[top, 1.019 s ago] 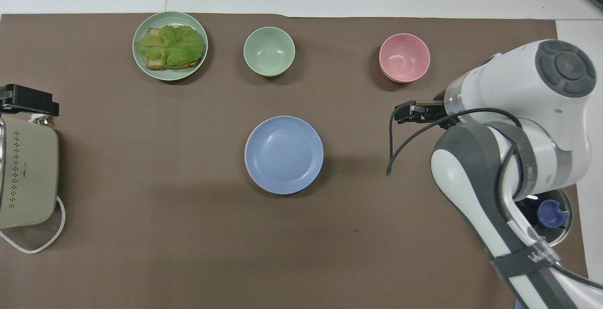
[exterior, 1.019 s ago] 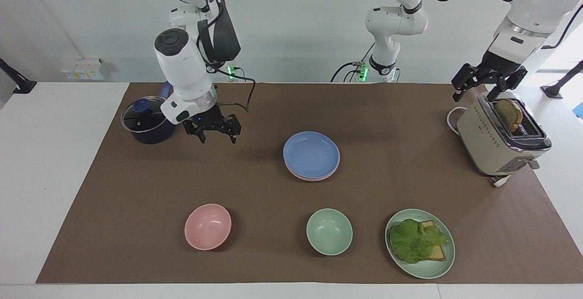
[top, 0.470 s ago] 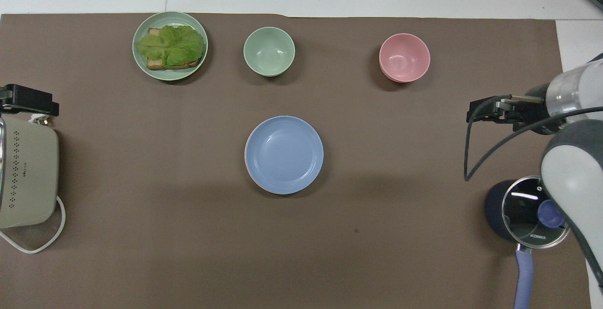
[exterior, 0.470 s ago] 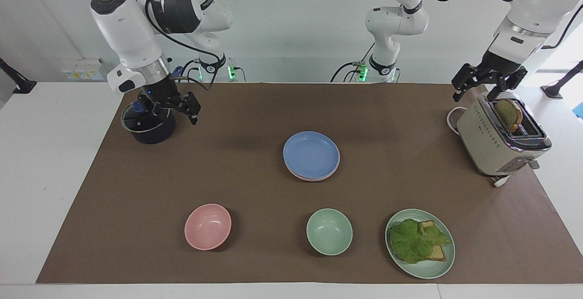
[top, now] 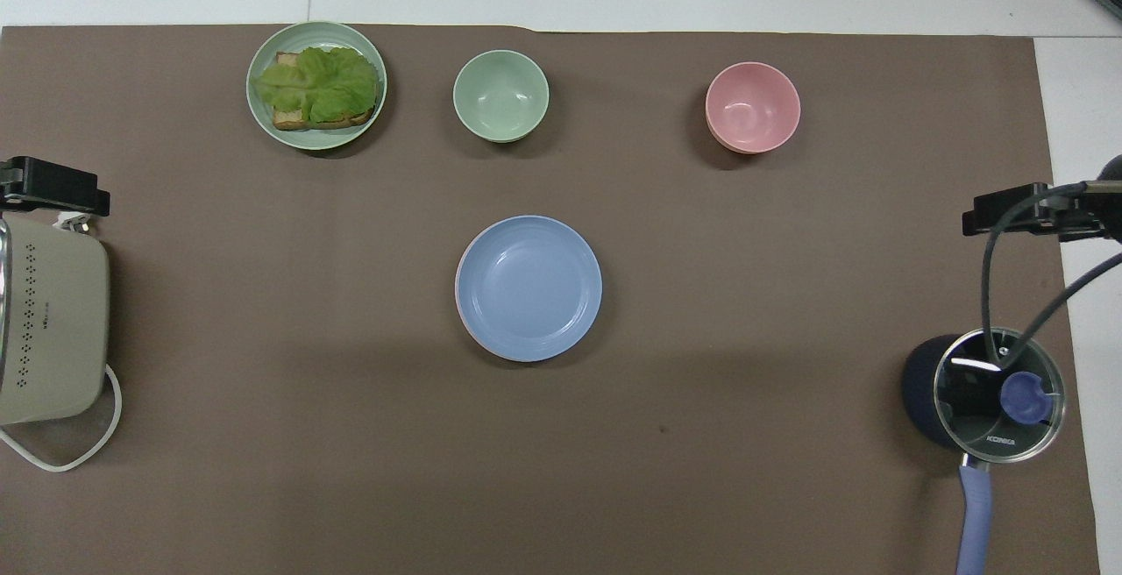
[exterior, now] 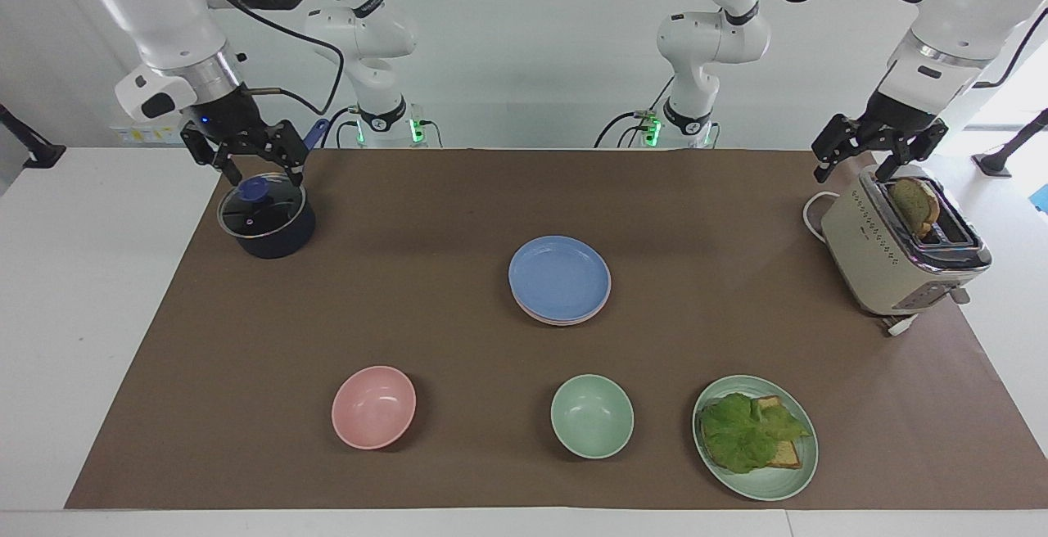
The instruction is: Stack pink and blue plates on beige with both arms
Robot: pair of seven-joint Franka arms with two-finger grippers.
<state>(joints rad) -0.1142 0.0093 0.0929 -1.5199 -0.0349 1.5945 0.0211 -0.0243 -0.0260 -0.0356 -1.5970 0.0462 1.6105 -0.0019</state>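
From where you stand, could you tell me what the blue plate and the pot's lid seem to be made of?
Blue plate: probably plastic or a fibre composite, matte; its colour is flat with no sharp glints, and faint rings mark the well. Ceramic cannot be ruled out.
Pot's lid: likely clear glass in a shiny metal rim, with a blue knob; it reflects lights and the dark inside shows through.

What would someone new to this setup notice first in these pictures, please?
Mid-table sits a plate stack, the blue plate on top with a pink rim just showing beneath. The right gripper hangs open off to one side of the lidded pot. The left gripper waits open over the toaster, which holds bread.
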